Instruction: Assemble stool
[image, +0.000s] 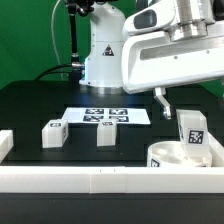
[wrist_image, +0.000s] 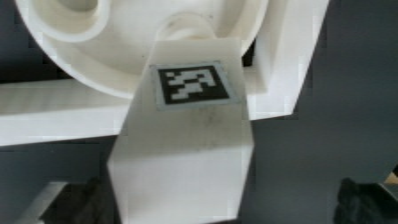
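Note:
The round white seat (image: 165, 157) lies at the exterior view's right, against the front rail. One white leg (image: 191, 131) with a black-and-white tag stands with its lower end in the seat. My gripper (image: 183, 108) is right above it, with one finger (image: 161, 102) apart from the leg. In the wrist view the leg (wrist_image: 178, 140) runs up between my fingers (wrist_image: 75, 203) to the seat (wrist_image: 107, 45). It is close to one finger, and a wide gap is left to the other. The jaws stand open. Two more legs (image: 54, 133) (image: 106, 133) lie on the table.
The marker board (image: 107, 116) lies flat behind the two loose legs. A long white rail (image: 90, 181) runs along the front, and another rail (image: 5, 146) stands at the exterior view's left. The robot base (image: 100, 55) stands at the back.

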